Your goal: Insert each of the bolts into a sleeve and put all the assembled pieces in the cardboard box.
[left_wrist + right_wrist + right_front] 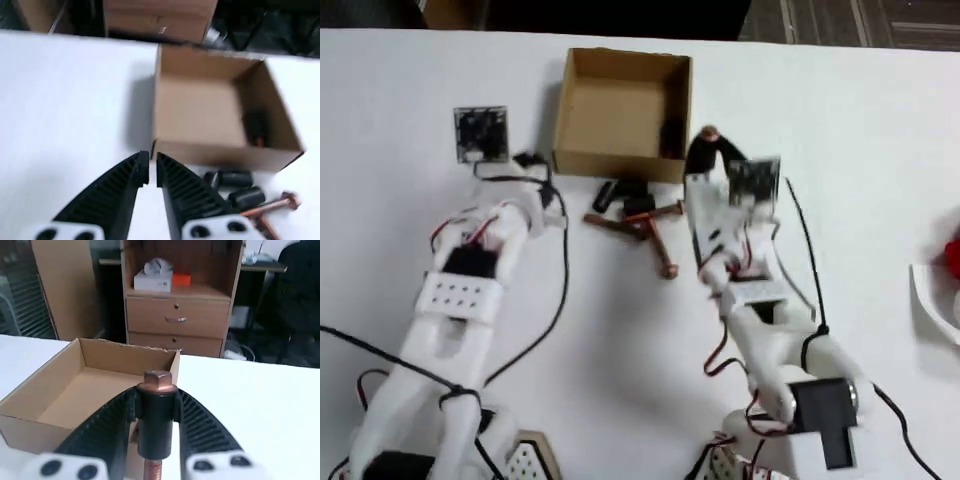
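Note:
The open cardboard box (582,108) stands at the back middle of the table, with one dark assembled piece (670,136) inside against its right wall. My right gripper (704,152) is by the box's front right corner, shut on a black sleeve (156,421) with a copper bolt (157,379) through it, held upright. My left gripper (149,164) hovers near the box's front left corner (156,145), slightly open and holding nothing. Three loose black sleeves (626,198) and several copper bolts (638,224) lie on the table in front of the box, between the arms.
A white dish with something red (942,290) sits at the table's right edge. Black and red cables (558,290) trail from both arms. A wooden drawer cabinet (176,315) stands beyond the table.

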`<action>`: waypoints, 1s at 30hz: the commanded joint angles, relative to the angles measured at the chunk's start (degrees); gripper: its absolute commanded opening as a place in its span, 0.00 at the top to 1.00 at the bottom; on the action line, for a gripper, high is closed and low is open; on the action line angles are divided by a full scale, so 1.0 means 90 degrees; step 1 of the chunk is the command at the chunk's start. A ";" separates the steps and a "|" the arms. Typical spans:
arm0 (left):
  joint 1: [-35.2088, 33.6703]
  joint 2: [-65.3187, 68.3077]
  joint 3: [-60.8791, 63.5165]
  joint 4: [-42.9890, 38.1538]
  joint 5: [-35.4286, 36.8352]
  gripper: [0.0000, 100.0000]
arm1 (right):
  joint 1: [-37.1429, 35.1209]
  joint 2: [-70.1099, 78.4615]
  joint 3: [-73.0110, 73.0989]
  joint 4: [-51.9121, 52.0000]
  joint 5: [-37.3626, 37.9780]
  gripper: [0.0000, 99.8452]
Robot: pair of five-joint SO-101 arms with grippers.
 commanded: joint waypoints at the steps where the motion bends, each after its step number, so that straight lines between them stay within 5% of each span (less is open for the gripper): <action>1: -0.0371 -0.0596 0.0386 0.0283 -0.0020 0.94 | 0.0044 -0.0835 -0.1143 0.1900 -0.0068 0.98; 8: -0.0459 -0.0742 0.1206 0.0000 -0.0029 0.94 | -0.0503 -0.1109 -0.2276 0.4908 -0.0049 0.98; 17: -0.0684 -0.0742 0.1646 -0.0742 -0.0879 0.94 | -0.0650 0.1411 -0.6222 0.7946 -0.0059 0.98; 30: -0.0850 -0.0742 0.1773 -0.0752 -0.0889 0.94 | -0.0728 0.5328 -1.1546 0.9431 -0.0068 0.98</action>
